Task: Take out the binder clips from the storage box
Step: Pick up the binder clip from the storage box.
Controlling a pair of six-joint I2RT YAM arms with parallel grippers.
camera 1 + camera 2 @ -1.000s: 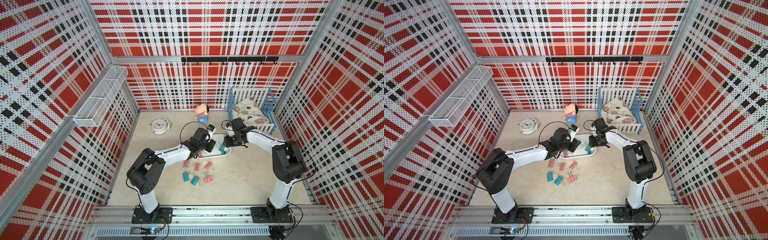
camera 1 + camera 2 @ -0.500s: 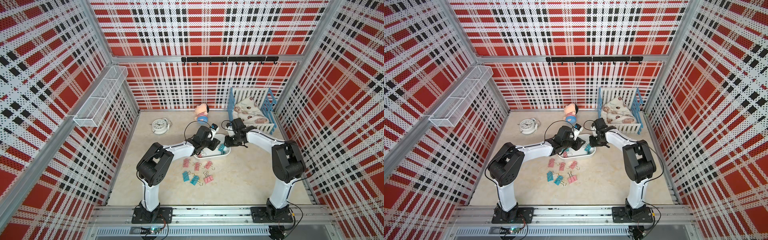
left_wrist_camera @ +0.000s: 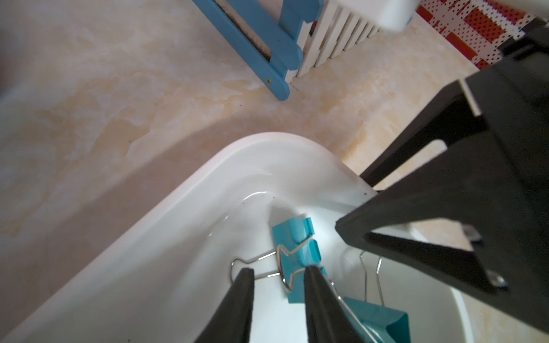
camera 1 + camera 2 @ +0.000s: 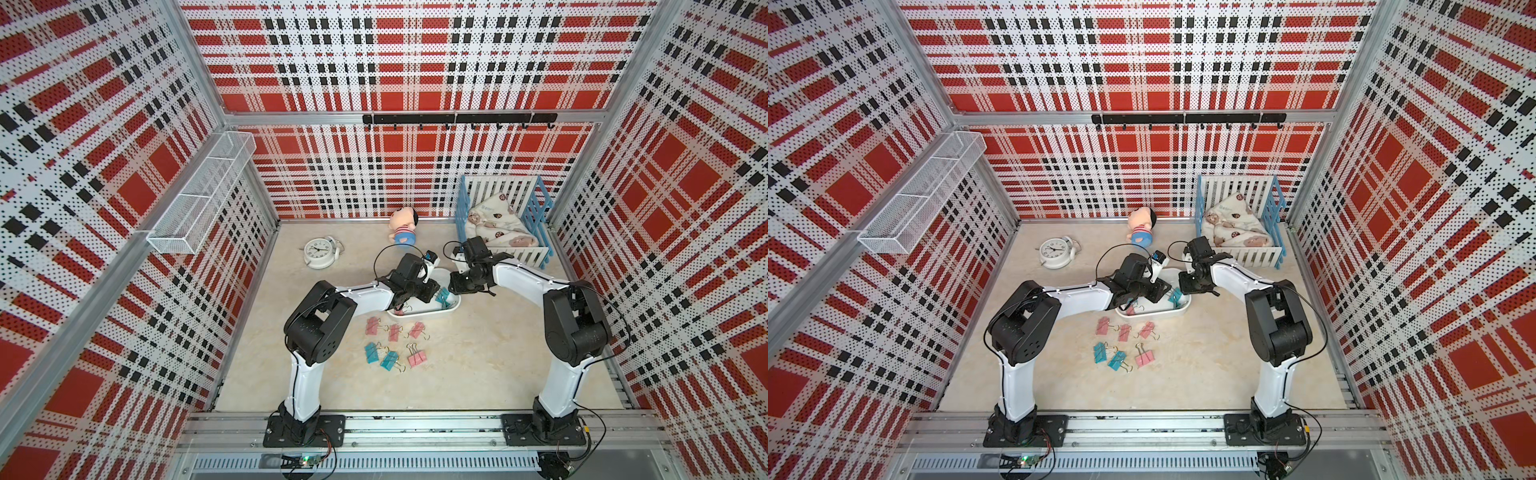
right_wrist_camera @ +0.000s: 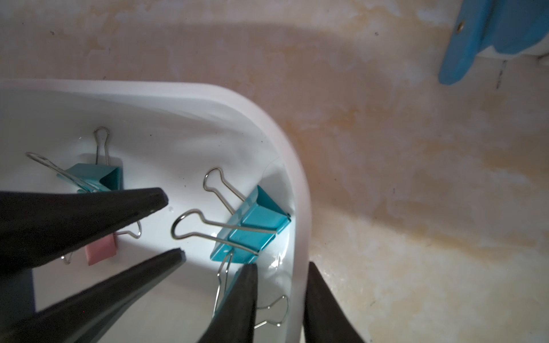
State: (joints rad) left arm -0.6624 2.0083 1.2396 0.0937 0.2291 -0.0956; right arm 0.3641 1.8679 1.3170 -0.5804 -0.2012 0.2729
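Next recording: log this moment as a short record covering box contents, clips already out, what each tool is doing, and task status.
storage box: on the table, between the two arms
in box: at least two teal clips and one pink clip visible
already out: six on the table in front of the box, four pink and two teal
left tool: open, inside the box, fingers either side of a teal clip's wire handle
right tool: shut across the box wall, one finger inside, one outside
status: unfinished
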